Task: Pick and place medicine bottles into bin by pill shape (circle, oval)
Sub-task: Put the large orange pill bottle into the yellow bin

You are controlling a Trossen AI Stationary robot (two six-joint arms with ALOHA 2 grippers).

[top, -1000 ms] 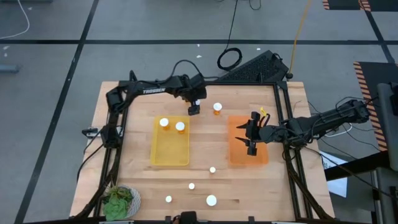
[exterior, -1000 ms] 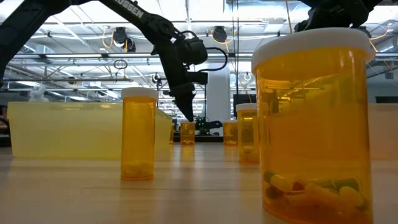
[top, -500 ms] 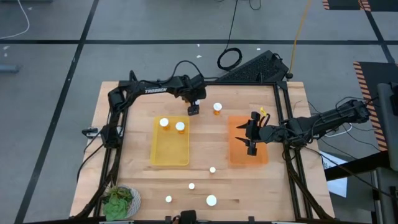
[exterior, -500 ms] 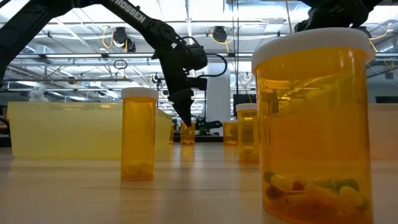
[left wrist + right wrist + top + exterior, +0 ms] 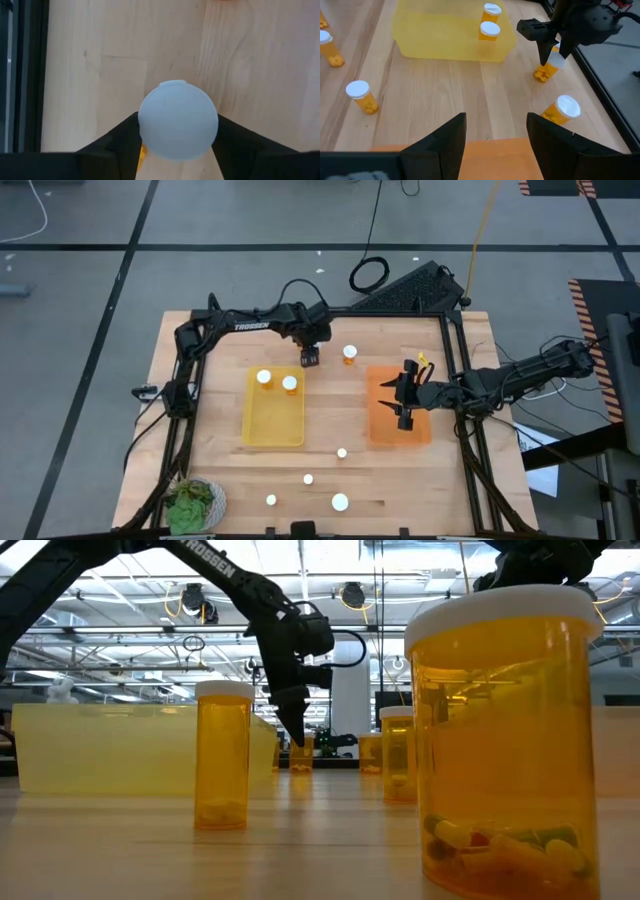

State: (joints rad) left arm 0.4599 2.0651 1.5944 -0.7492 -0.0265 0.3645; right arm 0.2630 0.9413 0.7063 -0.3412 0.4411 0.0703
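Left tool (image 5: 310,359) lowered, gripping bottle (image 5: 178,127)

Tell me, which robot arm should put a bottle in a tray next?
Probably the left. The left gripper is already closed around a bottle, near the yellow tray. The right gripper hangs open and empty over the orange tray.

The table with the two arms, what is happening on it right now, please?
The left gripper is closed around a medicine bottle at the table's far side, just beyond the yellow tray, which already holds two bottles. The right gripper waits open over the orange tray. Six more bottles stand loose on the table.
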